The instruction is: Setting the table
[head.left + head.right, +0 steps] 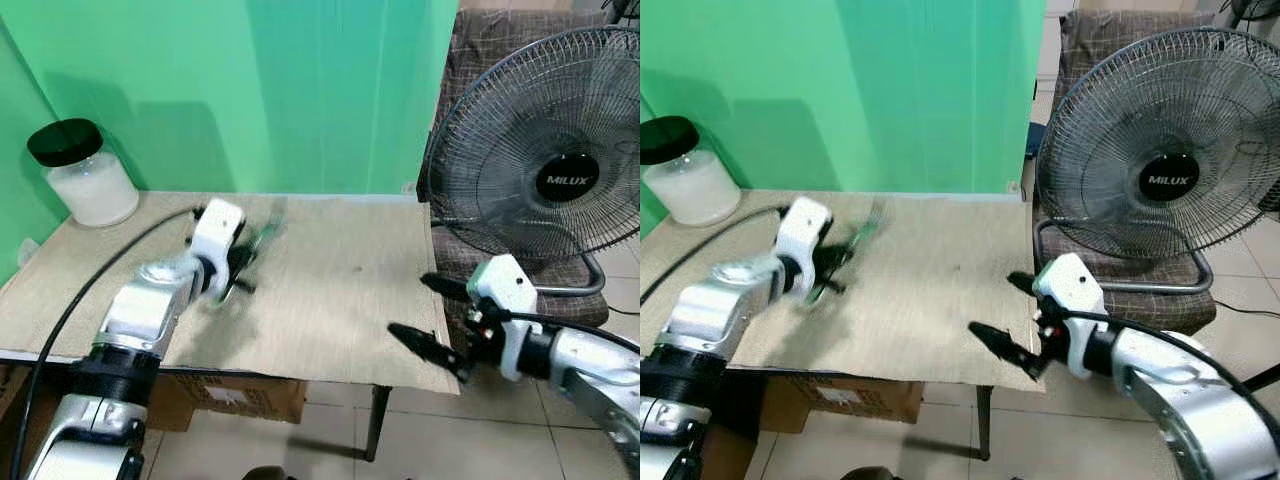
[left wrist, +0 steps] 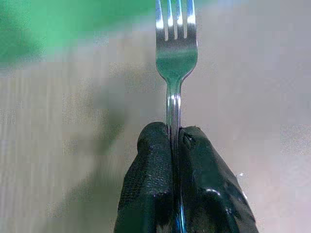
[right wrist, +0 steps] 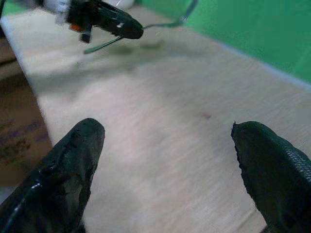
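Left gripper [image 1: 243, 262] sits above the left half of the table [image 1: 330, 300], its black fingers [image 2: 150, 184] clamped together on the handle of a fork [image 2: 176, 58]. Fork tines point away from the wrist, toward the green wall [image 1: 250, 90]; the fork is held clear of the tabletop. A glass jar [image 1: 85, 175] with a black lid stands at the table's far left corner. Right gripper [image 1: 428, 315] hovers at the table's right edge, fingers spread wide apart and holding nothing. A floor fan [image 1: 545, 160] stands just right of the table.
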Controlling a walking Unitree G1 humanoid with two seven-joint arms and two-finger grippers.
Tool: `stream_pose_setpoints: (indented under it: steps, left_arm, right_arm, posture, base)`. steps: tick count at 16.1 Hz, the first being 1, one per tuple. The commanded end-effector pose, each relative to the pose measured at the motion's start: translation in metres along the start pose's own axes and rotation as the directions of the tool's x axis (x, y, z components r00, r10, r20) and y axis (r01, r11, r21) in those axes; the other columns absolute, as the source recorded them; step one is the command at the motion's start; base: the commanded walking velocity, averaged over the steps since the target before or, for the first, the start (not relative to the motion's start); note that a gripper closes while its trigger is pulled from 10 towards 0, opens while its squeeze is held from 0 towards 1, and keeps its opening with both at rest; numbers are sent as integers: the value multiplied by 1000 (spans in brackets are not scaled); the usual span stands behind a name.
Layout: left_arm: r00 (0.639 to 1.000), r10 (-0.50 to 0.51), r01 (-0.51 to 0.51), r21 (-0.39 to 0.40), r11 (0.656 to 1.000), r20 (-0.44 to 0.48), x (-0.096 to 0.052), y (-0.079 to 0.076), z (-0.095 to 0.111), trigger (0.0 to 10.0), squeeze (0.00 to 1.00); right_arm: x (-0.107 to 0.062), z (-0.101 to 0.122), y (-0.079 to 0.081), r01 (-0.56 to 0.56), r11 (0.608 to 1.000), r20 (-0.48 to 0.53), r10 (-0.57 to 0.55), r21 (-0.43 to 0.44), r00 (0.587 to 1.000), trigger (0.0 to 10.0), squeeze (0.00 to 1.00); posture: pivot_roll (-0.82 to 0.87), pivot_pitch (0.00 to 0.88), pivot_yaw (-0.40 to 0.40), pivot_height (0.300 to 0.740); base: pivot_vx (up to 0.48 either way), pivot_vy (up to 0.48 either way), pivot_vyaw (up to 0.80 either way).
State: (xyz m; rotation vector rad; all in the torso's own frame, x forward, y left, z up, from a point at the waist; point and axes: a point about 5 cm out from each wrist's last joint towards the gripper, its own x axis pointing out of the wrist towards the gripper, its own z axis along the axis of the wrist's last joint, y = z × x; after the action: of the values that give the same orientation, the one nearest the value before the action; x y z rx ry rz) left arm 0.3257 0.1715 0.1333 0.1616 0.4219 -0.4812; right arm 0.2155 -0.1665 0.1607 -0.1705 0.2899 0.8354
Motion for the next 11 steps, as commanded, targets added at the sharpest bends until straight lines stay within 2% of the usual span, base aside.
stream_pose_setpoints:
  steps: [1,2,3,5,6,8,9,10,11]
  left_arm:
    - [996,-30,30,2,1000,84,-5,-3,12,0,0]
    - [965,-112,105,46,993,235,-14,-15,28,0,0]
    - [945,-144,135,48,990,293,-19,-22,33,0,0]
    - [915,-161,155,44,987,370,-25,-31,40,0,0]
    - [897,-151,149,39,988,414,-30,-37,43,0,0]
    - [883,-109,89,65,994,457,-38,-46,44,0,0]
    - [880,-98,68,81,994,464,-41,-51,43,7176,0]
    - [883,-49,0,103,995,467,-45,-57,39,10000,0]
    - [884,-42,-11,110,994,466,-45,-58,38,10000,0]
  right_arm:
    - [0,2,-4,45,999,14,-45,-14,999,10000,0]
    - [5,4,-6,108,994,47,-108,0,993,10000,0]
    - [6,5,-7,148,989,66,-149,10,987,10000,0]
    - [8,4,-11,236,971,92,-239,46,967,10000,0]
    - [11,2,-14,326,945,96,-328,39,940,10000,0]
    - [16,0,-14,404,898,109,-425,171,899,10000,0]
    - [15,2,-14,434,882,133,-460,186,878,10000,0]
    - [15,1,-15,488,848,119,-517,207,848,10000,0]
    - [15,1,-16,497,844,122,-525,202,842,10000,0]
  posture:
    - [78,0,86,740]
    - [64,0,95,740]
    - [62,0,95,740]
    - [59,0,89,740]
    - [57,0,82,740]
    - [57,0,73,740]
    - [56,0,71,740]
    - [57,0,63,740]
    - [58,0,63,740]
  base:
    - [0,0,0]
    - [0,0,0]
    - [0,0,0]
    - [0,0,0]
    - [0,0,0]
    - [0,0,0]
    - [0,0,0]
    - [0,0,-688]
    - [0,0,-688]
